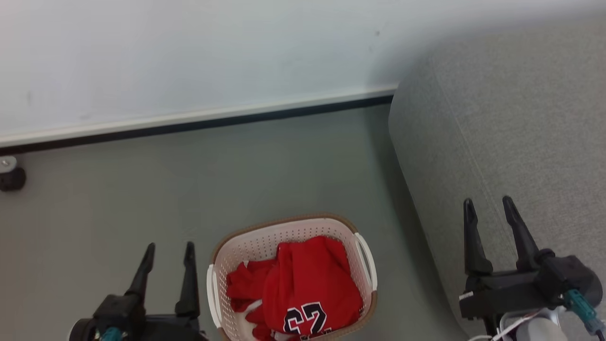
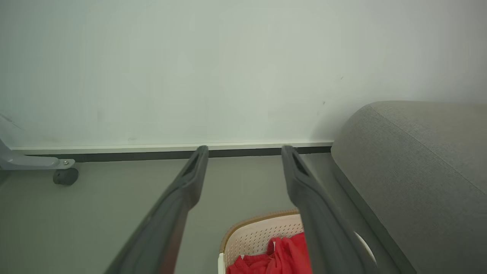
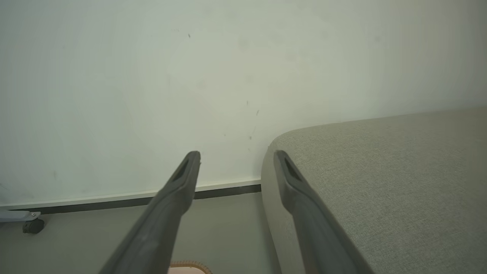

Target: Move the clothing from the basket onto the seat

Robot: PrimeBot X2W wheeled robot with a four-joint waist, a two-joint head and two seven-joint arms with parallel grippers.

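Smooth grey floor (image 1: 142,199), pale wall (image 1: 189,47). The left end effector (image 1: 170,248) and right end effector (image 1: 488,201) point forward, wide open and empty. Between them the perforated basket (image 1: 265,244) holds crumpled red clothing (image 1: 307,284); the rounded fabric seat (image 1: 511,142) is beside the right one.

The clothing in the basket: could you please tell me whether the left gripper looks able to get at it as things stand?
Probably yes. The left gripper is open and empty, just left of the basket. The basket has no cover, and the clothing lies exposed inside with nothing over it.
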